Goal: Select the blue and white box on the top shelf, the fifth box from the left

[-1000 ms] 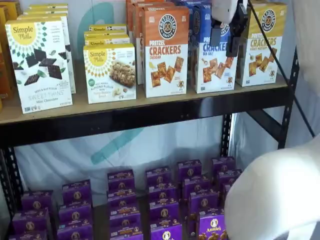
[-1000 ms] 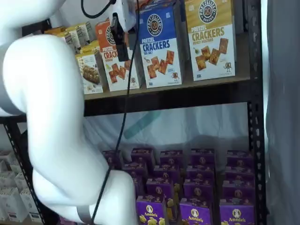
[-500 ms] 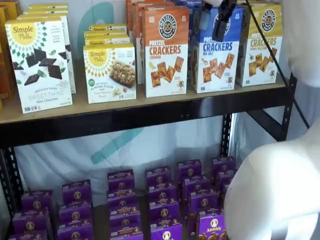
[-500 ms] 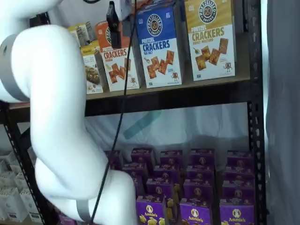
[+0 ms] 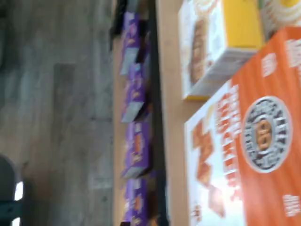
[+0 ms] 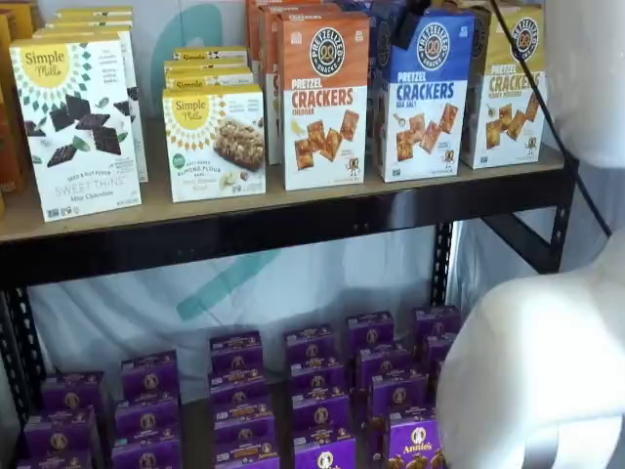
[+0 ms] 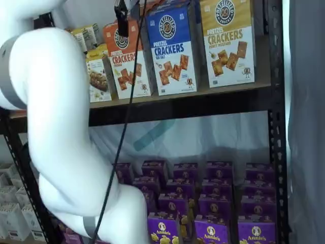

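The tall blue and white box (image 6: 424,95) of sea-salt pretzel crackers stood upright at the front edge of the long tan wooden top shelf (image 6: 293,200), toward its right end, untouched and square to the black rail. Close on its left was the orange-topped cheddar carton (image 6: 324,98), and close on its right the yellow-topped carton (image 6: 508,86); more blue cartons stood stacked behind it. The black-fingered gripper (image 7: 121,20) hung high, near the top edge in a shelf view, in front of the orange carton's upper corner and left of the blue one; only a single dark finger showed side-on, so I could not tell whether the claw was wide or narrow. It carried nothing. The wrist view looked mostly onto the orange carton's face, which suggested the hand was not yet lined up with the target. To do the step well, I judged the arm should shift right until centred on the blue top, spread its fingers wider than the carton, and come in straight so neither neighbour got nudged.
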Robot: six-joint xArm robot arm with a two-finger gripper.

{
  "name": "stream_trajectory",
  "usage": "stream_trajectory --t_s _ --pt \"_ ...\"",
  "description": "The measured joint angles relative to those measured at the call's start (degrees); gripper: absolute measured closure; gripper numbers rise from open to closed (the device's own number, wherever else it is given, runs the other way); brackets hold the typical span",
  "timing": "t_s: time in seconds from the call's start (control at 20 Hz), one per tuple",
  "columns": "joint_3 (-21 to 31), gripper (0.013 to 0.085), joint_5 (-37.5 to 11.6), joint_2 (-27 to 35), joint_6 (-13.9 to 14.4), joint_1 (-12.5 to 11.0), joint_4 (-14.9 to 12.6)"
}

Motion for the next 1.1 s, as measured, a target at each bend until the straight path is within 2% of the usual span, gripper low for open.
stream_trajectory --t_s 0.15,0.3,0.65,1.1 --pt "2.58 0.013 -6.63 -1.78 -0.8 -1.28 2.01" --pt "1.45 0.013 -7.63 -0.75 -2.06 -2.43 1.76" --pt "-4.91 0.013 -3.78 5.31 -5.24 -5.42 1.03" --pt "-6.38 0.013 -5.84 8.63 -6.79 -5.67 -0.25"
